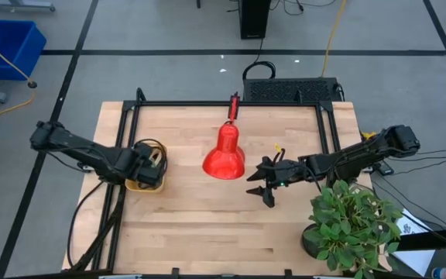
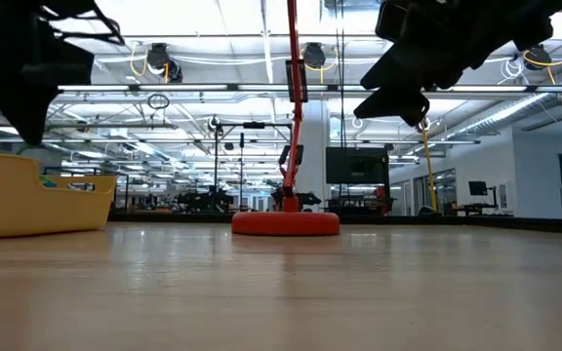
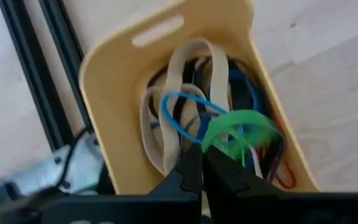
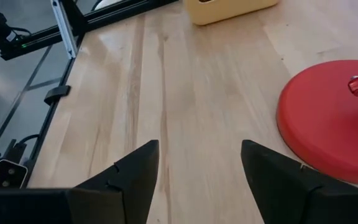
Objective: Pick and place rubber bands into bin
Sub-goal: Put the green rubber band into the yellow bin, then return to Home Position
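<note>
over the bin (image 3: 114,106) your left claw (image 3: 202,163) sits clenched on a green rubber band (image 3: 238,127) to drop it among the rubber bands (image 3: 185,93), while your right claw (image 4: 199,163) waits released beside the lamp (image 1: 224,153).

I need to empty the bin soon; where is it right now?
In the high view the yellow bin sits on the table's left side, left of the red lamp, with the left gripper over it, shut on a green rubber band.
</note>
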Controlling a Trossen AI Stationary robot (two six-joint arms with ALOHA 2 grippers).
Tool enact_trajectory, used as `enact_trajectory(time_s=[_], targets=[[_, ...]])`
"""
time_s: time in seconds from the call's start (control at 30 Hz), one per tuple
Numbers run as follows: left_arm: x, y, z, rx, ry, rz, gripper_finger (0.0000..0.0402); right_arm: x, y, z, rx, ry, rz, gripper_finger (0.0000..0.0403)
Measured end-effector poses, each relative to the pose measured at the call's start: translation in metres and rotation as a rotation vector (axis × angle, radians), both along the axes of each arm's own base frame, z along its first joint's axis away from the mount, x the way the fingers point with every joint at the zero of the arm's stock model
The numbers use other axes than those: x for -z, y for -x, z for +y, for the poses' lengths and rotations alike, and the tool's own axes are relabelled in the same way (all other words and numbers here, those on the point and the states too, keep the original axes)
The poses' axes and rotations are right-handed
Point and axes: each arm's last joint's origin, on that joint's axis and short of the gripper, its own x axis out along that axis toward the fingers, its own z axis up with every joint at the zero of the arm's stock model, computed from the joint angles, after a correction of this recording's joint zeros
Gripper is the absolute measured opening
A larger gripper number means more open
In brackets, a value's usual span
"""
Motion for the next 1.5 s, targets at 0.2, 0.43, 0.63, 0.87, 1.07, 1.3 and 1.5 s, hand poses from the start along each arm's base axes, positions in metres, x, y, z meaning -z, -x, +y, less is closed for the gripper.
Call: enact_trajectory(time_s=[0.2, 0.43, 0.63, 0.87, 1.07, 1.3, 1.5], targets=[[0.016, 0.0, 0.007, -0.082, 0.053, 0.069, 0.0009, 0.0, 0.0, -0.002, 0.008, 0.0, 0.0, 0.0224], [0.022, 0.002, 0.012, -0.112, 0.055, 0.094, 0.0038, 0.0, 0.0, -0.002, 0.009, -0.003, 0.001, 0.0224], [0.022, 0.002, 0.012, -0.111, 0.057, 0.095, 0.0039, 0.0, 0.0, -0.002, 0.005, -0.005, 0.002, 0.0224], [0.022, 0.002, 0.011, -0.163, 0.11, 0.096, 0.0086, 0.0, 0.0, -0.002, 0.005, -0.005, 0.002, 0.0224], [0.022, 0.002, 0.011, -0.102, 0.117, 0.112, 0.0159, 0.001, 0.001, -0.004, -0.031, 0.067, 0.015, 0.0224], [0.002, 0.0, 0.011, 0.035, 0.088, -0.053, 0.0196, -0.014, 0.013, -0.015, 0.005, 0.06, -0.003, 0.0224], [-0.026, 0.005, 0.011, 0.309, 0.005, -0.411, 0.02, -0.029, 0.037, -0.028, 0.041, 0.066, -0.072, 0.0224]])
